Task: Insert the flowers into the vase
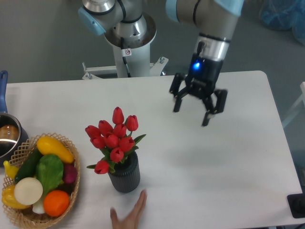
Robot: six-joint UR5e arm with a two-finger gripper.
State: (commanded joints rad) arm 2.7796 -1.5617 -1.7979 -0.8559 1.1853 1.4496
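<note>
The flowers (112,139), a bunch of red closed tulips with green leaves, stand upright with their stems inside the vase (125,176), a short dark grey ribbed cylinder near the table's front. My gripper (192,116) hangs well up and to the right of them, above the table's right half. Its black fingers (208,114) are spread open and hold nothing. A blue light glows on the wrist.
A wicker basket (72,180) of colourful vegetables sits at the front left. A metal pot (8,138) with a blue handle shows at the left edge. A human hand (129,217) reaches in from the bottom edge just below the vase.
</note>
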